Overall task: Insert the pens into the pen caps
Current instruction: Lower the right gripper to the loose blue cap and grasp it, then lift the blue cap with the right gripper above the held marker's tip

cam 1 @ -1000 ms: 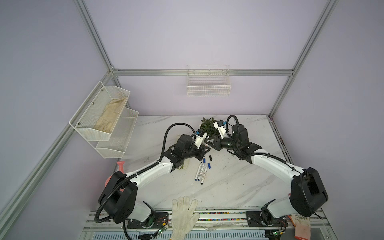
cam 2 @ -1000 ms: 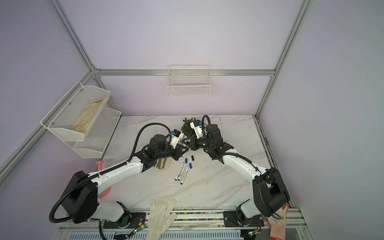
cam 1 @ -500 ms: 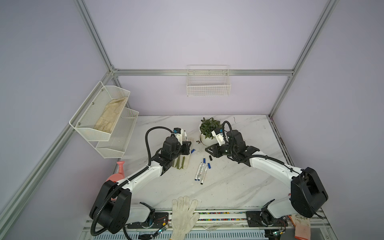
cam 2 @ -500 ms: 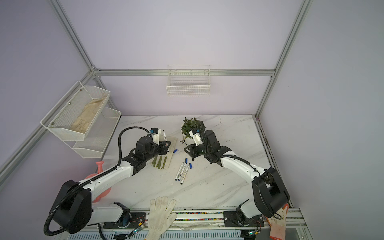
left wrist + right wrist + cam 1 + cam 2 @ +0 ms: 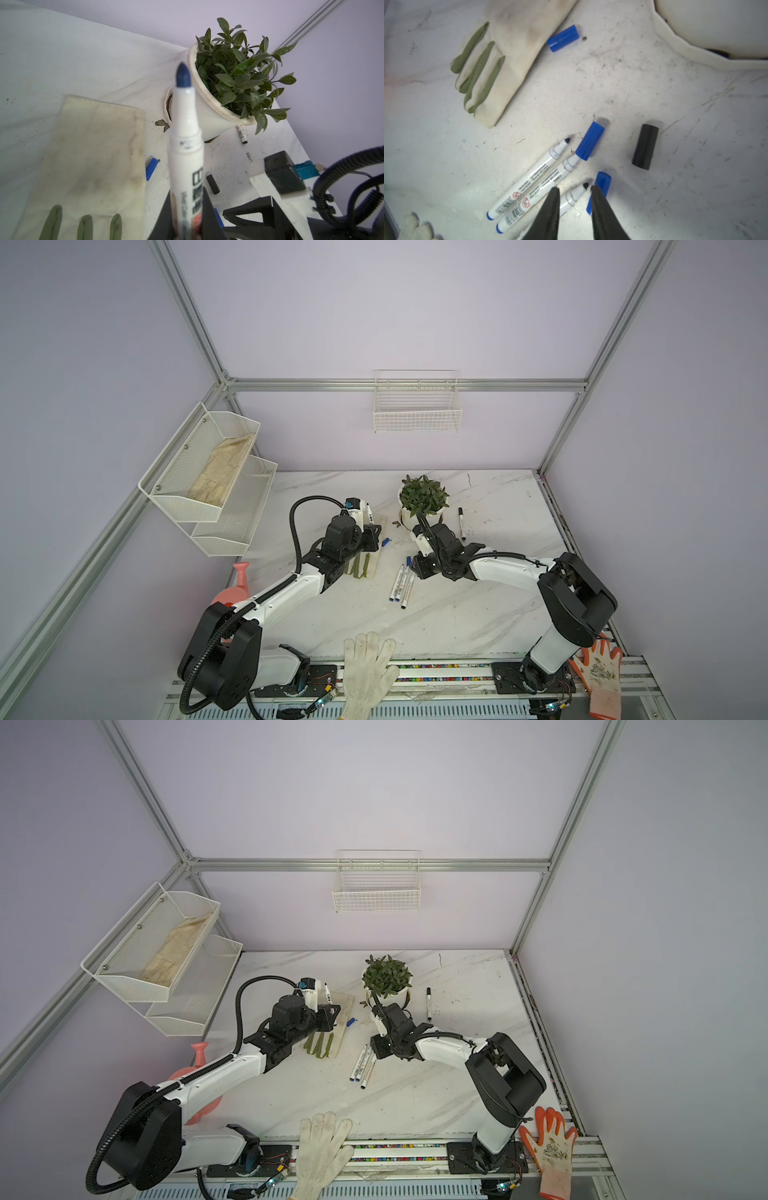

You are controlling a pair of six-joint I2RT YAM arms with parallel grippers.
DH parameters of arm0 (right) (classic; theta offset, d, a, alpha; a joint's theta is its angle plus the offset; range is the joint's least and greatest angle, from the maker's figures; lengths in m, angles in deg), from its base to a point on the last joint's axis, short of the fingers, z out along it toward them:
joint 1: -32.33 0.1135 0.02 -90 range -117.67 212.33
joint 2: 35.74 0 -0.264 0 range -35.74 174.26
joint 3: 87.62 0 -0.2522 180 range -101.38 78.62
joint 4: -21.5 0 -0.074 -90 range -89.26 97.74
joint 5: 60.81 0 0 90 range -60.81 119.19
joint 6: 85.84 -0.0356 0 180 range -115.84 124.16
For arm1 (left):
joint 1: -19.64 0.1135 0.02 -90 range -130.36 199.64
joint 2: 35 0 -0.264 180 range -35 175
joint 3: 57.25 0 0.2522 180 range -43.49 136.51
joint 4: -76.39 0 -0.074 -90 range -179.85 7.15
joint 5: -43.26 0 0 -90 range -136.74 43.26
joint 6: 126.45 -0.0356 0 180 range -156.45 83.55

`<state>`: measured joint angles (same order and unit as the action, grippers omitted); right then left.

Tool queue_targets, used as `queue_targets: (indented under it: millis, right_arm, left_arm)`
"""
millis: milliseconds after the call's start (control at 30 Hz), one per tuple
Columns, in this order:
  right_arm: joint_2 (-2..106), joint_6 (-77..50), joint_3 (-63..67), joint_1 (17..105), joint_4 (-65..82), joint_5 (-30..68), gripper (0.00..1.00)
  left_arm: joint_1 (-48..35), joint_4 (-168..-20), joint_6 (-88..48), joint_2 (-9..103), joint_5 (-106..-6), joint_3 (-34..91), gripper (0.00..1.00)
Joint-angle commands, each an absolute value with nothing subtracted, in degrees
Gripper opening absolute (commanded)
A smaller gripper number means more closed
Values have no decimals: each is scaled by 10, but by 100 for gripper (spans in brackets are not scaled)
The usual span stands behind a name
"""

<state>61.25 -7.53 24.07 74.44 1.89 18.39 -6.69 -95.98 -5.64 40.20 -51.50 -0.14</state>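
Speckled marble table (image 5: 478, 614) | left gripper (image 5: 187, 216) clamps blue-tipped pen (image 5: 185, 145) by its barrel: light, stiff, slick | right gripper (image 5: 574, 187) narrowly parted, empty, beside blue cap (image 5: 601, 185); pinch its sides

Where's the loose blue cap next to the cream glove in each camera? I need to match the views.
In a top view: the blue cap lies on the table just right of the cream glove.
In a top view: same spot, right of the glove.
Left wrist: at the glove's edge, beside the held pen.
Right wrist: at the glove's edge.
Shared landmark: the cream glove.
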Motion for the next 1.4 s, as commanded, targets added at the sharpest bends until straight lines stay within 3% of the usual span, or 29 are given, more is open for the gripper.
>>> queue_targets:
  millis: [0,1167,1233,1367]
  right_arm:
    - [629,-74,223,745,6,228,28]
    - [710,-64,178,755,-147,310,25]
    - [714,-65,174,755,-151,311,22]
    - [717,-65,169,755,-144,311,3]
  left_arm:
    - [-68,-974,-63,396,-531,-23,0]
    - [-87,-973,-110,422,-568,-9,0]
    - [-93,-973,-118,425,-568,-6,0]
    - [-108,-969,-140,436,-571,3,0]
